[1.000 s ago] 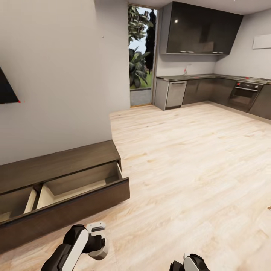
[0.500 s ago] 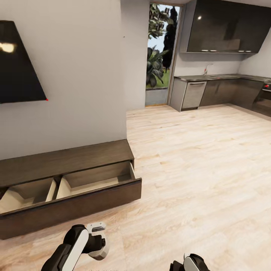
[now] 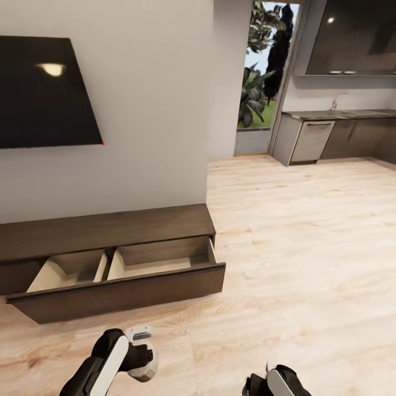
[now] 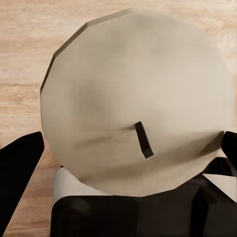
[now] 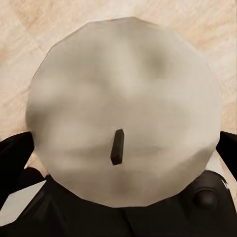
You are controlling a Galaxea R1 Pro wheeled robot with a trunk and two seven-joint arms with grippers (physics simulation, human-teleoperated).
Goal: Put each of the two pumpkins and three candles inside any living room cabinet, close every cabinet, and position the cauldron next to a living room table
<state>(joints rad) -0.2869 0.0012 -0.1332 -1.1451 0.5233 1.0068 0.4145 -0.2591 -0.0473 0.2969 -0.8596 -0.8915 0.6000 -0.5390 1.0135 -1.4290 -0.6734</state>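
The cabinet (image 3: 110, 228) is a long, low, dark brown unit against the wall ahead on the left. Its wide drawer (image 3: 126, 291) stands pulled out, showing two pale beige compartments with nothing in them. A grey-beige candle (image 4: 133, 84) with a short dark wick sits between the black fingers (image 4: 19, 168) of my left gripper (image 4: 126, 153), which is shut on it. My right gripper (image 5: 121, 155) is shut on a second candle (image 5: 123, 84) in the same way. Both arms hang low in front of me, the left arm (image 3: 107, 360) nearer the drawer. Pumpkins, cauldron and table are out of view.
A black TV (image 3: 44, 93) hangs on the wall above the cabinet. Light wood floor (image 3: 308, 247) stretches to the right towards a dark kitchen (image 3: 341, 132) and a glass door (image 3: 264, 88) with plants behind it.
The camera has turned left: cabinet, door and kitchen have slid right in the picture and the TV has come further into view. Both arms keep their pose.
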